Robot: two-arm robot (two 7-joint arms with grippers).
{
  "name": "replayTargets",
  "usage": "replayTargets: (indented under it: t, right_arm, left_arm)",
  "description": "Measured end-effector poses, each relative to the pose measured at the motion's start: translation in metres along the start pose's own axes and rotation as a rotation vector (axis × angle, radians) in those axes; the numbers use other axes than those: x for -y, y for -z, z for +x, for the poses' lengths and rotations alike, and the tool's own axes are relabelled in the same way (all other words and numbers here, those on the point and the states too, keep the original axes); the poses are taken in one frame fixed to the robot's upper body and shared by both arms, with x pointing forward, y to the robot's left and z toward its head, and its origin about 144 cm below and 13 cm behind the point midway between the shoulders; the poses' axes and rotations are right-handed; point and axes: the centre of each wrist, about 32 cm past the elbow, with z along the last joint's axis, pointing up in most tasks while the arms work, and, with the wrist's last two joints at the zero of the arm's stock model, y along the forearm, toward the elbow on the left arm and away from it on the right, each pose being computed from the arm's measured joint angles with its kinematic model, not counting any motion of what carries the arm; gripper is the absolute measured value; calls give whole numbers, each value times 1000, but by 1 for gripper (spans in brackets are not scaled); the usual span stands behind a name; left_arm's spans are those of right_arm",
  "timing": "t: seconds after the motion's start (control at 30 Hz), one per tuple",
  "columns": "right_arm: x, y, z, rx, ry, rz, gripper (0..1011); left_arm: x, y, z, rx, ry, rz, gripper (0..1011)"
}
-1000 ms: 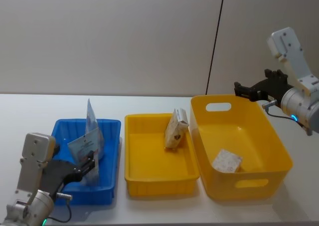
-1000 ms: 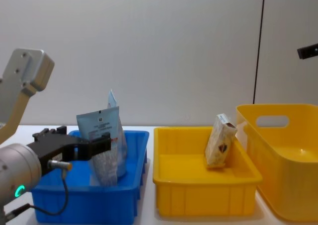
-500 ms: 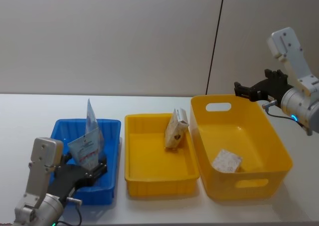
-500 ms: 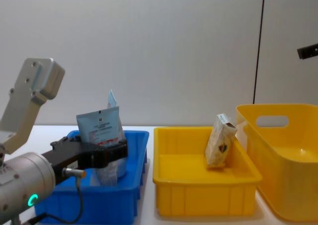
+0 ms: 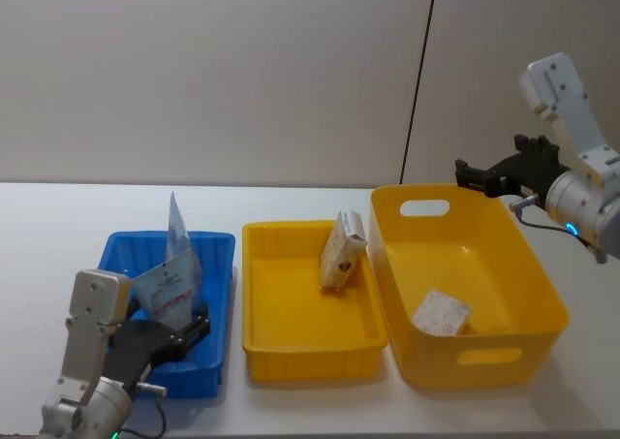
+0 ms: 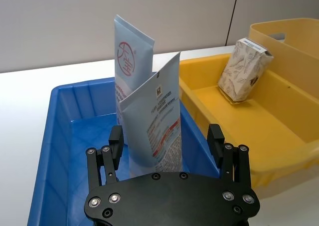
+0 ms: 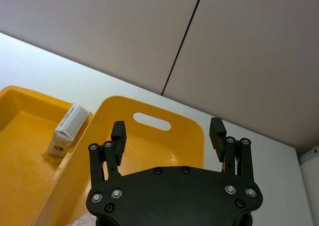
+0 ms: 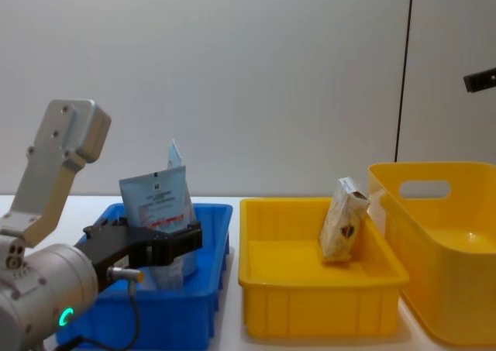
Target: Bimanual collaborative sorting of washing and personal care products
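the tray [image 5: 291, 313] is yellow; the carton [image 6: 244, 69] in it is cream with a leafy print and a dark emblem. left of the tray a blue bin [image 6: 57, 136] holds a blue-white pouch [image 6: 154, 121] with dark text and red lines, and a pale blue tube [image 6: 130, 56] with a red ring. right of it, a yellow bin [image 5: 455, 255] holds a speckled grey-white box [image 5: 441, 313].

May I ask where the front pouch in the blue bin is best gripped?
Probably its lower half, from the robot's side: the front pouch stands upright in the blue bin, and the open left gripper flanks it there.
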Motion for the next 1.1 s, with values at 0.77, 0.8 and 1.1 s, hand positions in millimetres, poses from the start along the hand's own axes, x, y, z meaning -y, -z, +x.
replayTargets:
  t: [0.77,0.8,1.1]
  right_arm:
    - [0,0,0,0,0,0,1002]
    - [0,0,0,0,0,0,1002]
    - [0,0,0,0,0,0,1002]
  left_arm:
    - [15,6,-14,8,-35,9,1001]
    - [16,6,-15,8,-36,9,1001]
    - [18,7,-17,10,-37,9,817]
